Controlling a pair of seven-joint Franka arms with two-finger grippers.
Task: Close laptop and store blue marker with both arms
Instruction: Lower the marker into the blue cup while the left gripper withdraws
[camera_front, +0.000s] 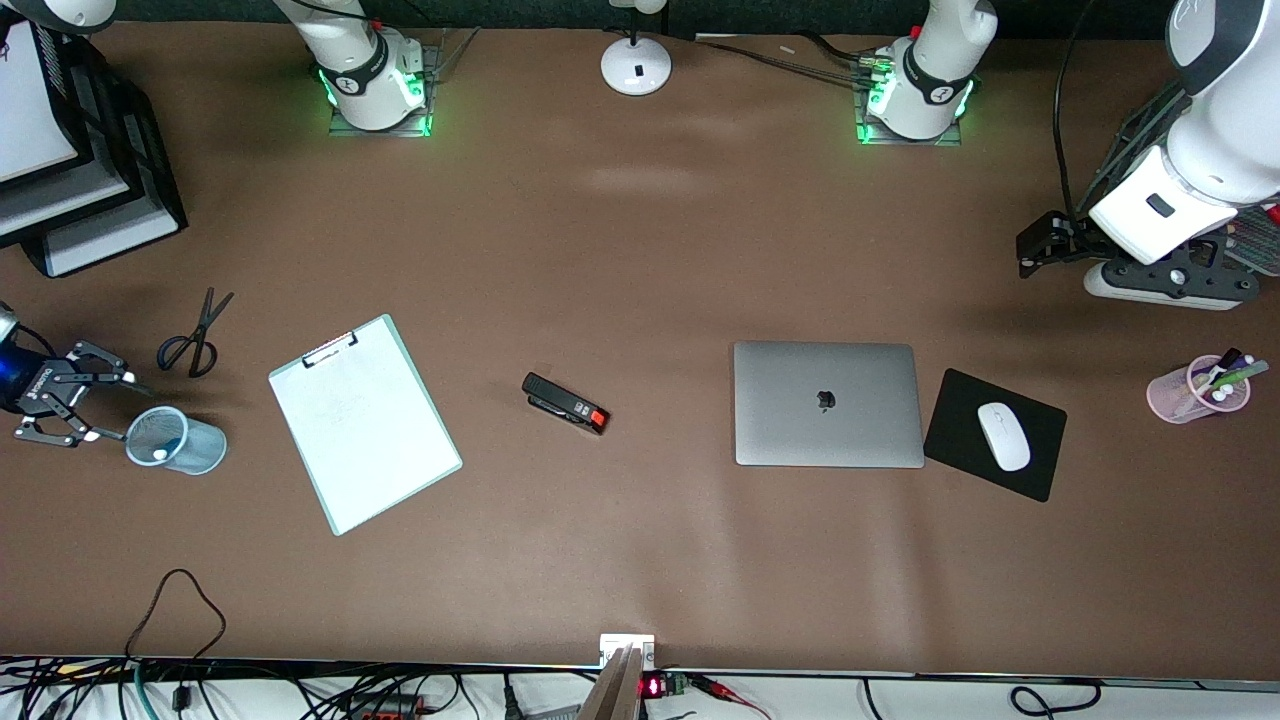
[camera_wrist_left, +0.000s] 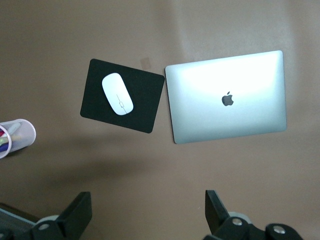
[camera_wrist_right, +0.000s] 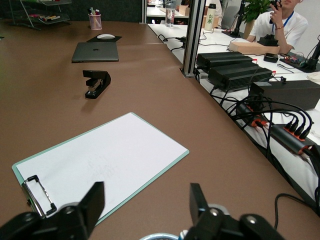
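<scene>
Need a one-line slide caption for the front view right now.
Laptop closed beside the mouse pad; right gripper open by the blue mesh cup, left gripper waits.

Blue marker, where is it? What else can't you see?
Marker: front view, only a white dot in the blue cup; its wall hides the rest.
Cup: right wrist view, cut off by the edge.
Laptop keys: hidden by the shut lid.
Right gripper open beside the cup; left gripper open over the table.
</scene>
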